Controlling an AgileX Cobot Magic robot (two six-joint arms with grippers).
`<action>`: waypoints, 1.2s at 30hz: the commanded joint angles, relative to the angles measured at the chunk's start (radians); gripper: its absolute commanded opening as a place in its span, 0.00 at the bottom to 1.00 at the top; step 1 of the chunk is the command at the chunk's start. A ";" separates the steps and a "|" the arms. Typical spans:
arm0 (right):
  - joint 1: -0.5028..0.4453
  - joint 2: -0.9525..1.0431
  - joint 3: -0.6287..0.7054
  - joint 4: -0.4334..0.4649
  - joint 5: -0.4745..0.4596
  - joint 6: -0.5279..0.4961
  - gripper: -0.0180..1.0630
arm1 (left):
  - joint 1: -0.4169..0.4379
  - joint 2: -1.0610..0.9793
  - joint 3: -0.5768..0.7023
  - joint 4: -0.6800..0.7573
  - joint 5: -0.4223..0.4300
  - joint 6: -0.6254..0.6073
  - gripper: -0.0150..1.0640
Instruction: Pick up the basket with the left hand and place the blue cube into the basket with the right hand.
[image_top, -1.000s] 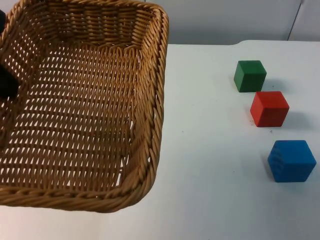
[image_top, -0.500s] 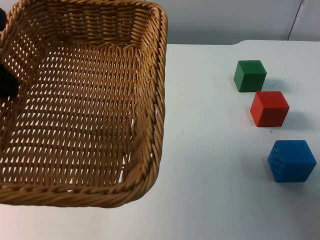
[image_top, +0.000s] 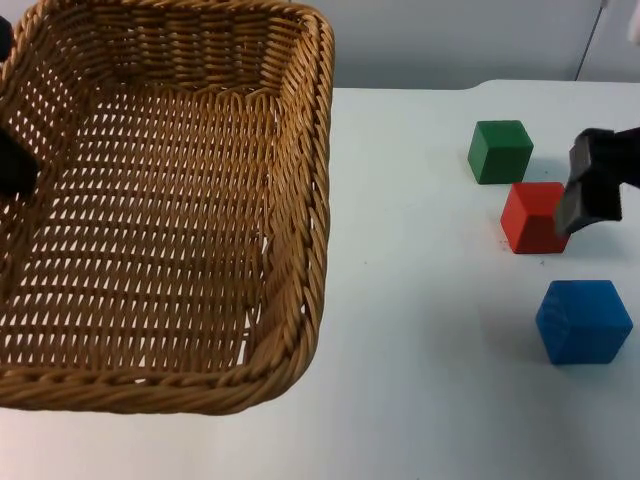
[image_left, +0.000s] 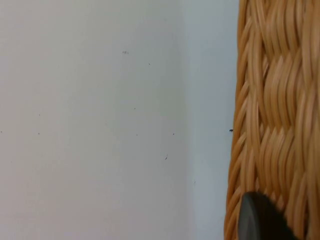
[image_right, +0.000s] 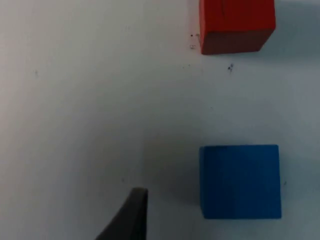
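Basket: I see the tan woven wicker basket (image_top: 170, 210) raised at the left, its near rim hanging over the white worktop (image_top: 420, 300).
Left tool: the left tool (image_top: 12, 165) is at the basket's left wall, and in its wrist view a black fingertip (image_left: 262, 220) lies on the weave (image_left: 277, 110); I read it as clamped on the basket.
Open room: I have a wide bare strip of worktop between the basket's right rim and the cubes.
Blue cube: the blue square cube (image_top: 583, 321) sits nearest me, close to the right edge, apart from the red cube (image_top: 533, 217); the green cube (image_top: 500, 151) lies beyond.
Right tool: the right tool (image_top: 592, 192) hangs over the red cube's right side, reaching in from the right edge; I cannot tell its finger spread.
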 joint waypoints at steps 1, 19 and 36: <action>0.009 0.042 -0.009 -0.039 -0.019 0.054 0.94 | 0.000 -0.008 0.003 -0.028 -0.003 -0.008 0.01; 0.007 0.310 -0.009 -0.091 -0.172 0.201 0.94 | 0.000 -0.008 0.003 -0.026 -0.005 0.005 0.01; 0.007 0.408 -0.016 -0.371 -0.246 0.521 0.93 | 0.000 -0.008 0.003 -0.026 -0.005 0.015 0.01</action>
